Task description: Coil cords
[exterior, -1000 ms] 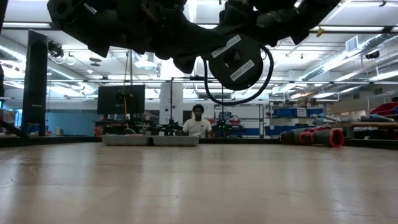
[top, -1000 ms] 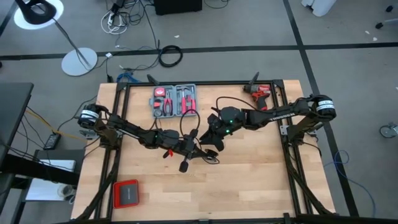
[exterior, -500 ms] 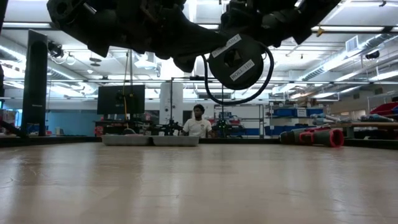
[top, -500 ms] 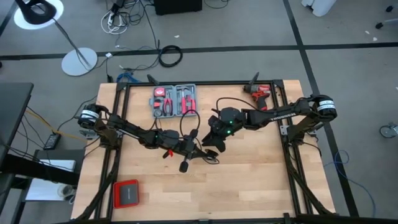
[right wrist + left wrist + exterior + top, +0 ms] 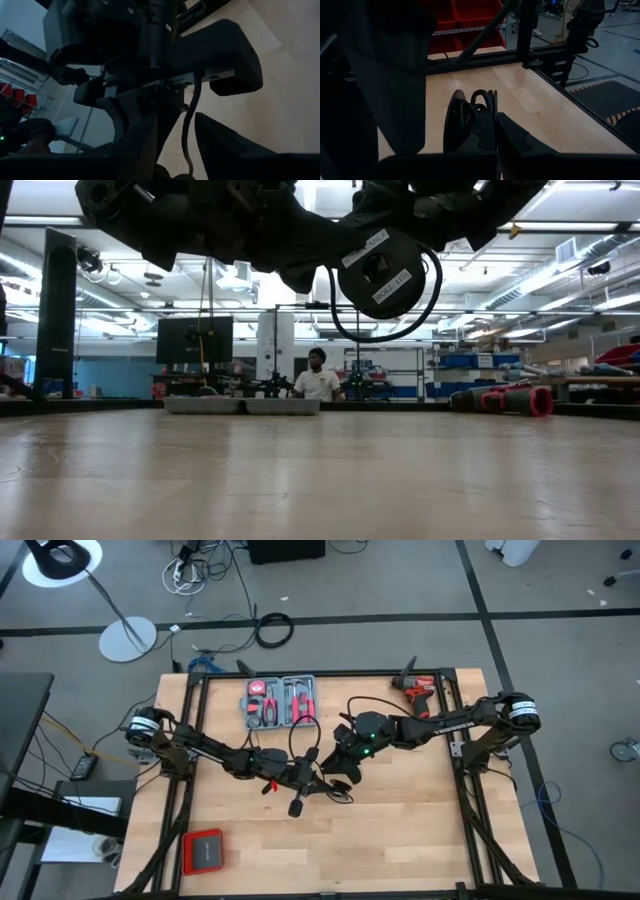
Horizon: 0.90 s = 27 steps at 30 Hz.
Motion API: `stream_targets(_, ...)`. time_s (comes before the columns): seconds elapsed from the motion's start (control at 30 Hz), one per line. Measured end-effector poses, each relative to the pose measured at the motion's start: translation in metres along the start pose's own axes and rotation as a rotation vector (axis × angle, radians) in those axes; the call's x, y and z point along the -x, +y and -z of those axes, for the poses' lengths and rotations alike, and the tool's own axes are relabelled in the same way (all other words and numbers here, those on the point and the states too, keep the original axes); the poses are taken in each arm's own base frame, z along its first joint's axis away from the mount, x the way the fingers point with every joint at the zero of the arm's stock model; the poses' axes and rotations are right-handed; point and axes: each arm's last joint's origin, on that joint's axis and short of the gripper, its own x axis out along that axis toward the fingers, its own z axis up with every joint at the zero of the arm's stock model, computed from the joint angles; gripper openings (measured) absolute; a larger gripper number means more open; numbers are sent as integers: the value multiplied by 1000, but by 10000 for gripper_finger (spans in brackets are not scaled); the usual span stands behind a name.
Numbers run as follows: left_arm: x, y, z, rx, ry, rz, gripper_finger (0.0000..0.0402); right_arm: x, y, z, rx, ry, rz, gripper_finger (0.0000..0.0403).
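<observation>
Above table (image 5: 420, 800) centre: both grippers meeting.
Left gripper (image 5: 318, 780) clamped on black cable (image 5: 482, 100); right gripper (image 5: 338, 768) part open.

Tabletop (image 5: 400, 820) showing pale blond wood w/ plank seams, black frame round it. Both arms reading dark/black; green LED glowing on right arm (image 5: 372, 735). Cord (image 5: 305, 735) thin, black. Tool case (image 5: 281, 701) grey, red + pink handles inside. Drill (image 5: 420, 690) red/black, top right. Flat box (image 5: 203, 851) red w/ grey face, lower left. Floor grey.
</observation>
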Motion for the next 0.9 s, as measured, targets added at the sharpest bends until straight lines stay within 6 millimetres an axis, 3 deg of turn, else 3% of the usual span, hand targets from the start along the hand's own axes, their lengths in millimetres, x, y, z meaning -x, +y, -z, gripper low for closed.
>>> stream_targets(0.9,0,0,-1,-8,-10,-3,1,-1,2,0,26,-52,58,134)
